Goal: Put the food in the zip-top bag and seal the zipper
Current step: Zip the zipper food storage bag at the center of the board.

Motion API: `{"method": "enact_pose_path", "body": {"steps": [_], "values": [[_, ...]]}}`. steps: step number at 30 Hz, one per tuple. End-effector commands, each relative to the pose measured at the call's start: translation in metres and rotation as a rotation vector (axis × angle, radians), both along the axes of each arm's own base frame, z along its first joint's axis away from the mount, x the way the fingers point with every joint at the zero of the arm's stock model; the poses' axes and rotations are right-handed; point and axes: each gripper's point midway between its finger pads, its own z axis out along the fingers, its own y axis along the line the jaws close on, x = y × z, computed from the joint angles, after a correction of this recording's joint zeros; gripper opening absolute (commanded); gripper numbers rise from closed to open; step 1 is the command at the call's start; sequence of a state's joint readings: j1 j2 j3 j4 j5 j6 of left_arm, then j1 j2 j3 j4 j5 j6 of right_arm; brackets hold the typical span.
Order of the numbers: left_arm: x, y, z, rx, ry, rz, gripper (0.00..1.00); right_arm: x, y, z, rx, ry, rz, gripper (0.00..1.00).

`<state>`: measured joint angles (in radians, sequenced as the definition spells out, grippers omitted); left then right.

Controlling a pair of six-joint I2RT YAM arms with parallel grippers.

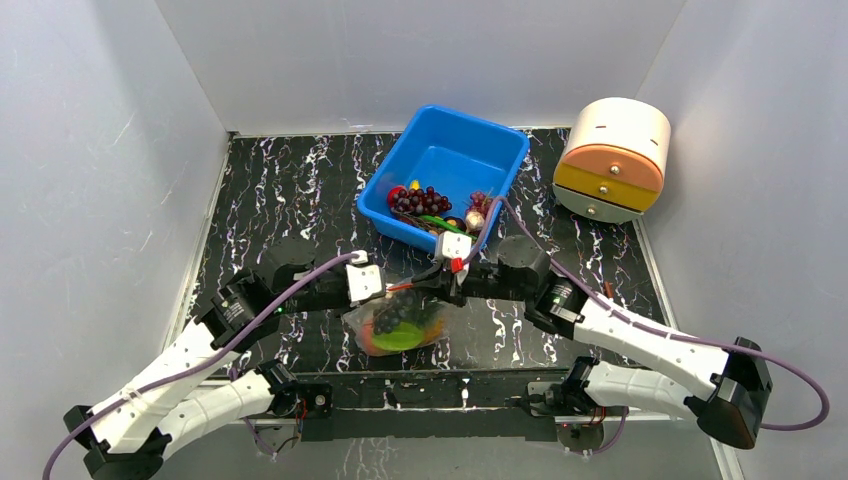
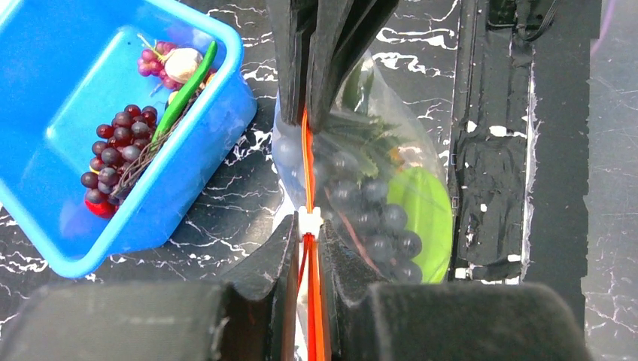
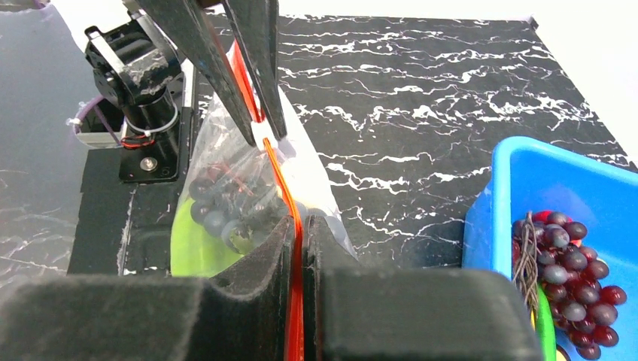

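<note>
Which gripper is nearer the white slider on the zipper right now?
Left. The left gripper pinches the zipper with the white slider right at its fingertips; the right gripper is shut on the zipper farther along.

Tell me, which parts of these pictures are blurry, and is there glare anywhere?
Top view: evenly lit but a little soft around the grippers and bag. Left wrist: its own jaws at the bottom are blurred, the bag and bin crisp, though the film hazes the grapes inside. Right wrist: near jaws blurred too, zipper sharp, the wall at top right washed out white.
</note>
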<state>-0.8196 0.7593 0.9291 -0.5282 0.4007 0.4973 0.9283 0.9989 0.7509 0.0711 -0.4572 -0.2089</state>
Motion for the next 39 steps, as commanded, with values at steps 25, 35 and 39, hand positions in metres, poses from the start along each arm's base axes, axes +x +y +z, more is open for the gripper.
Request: {"method": "enact_pose_path", "body": {"steps": [25,35,39], "values": [[-0.001,0.075,0.000,0.169,-0.100,0.215,0.00,0.058,-0.073,-0.013,-0.055,-0.001,-0.314,0.00],[0.013,0.084,0.018,0.127,-0.181,0.303,0.00,0.054,-0.062,-0.004,0.018,-0.005,-0.251,0.37],[0.019,0.092,0.020,0.164,-0.194,0.345,0.00,0.057,-0.065,0.008,0.032,-0.032,-0.271,0.58]]}}
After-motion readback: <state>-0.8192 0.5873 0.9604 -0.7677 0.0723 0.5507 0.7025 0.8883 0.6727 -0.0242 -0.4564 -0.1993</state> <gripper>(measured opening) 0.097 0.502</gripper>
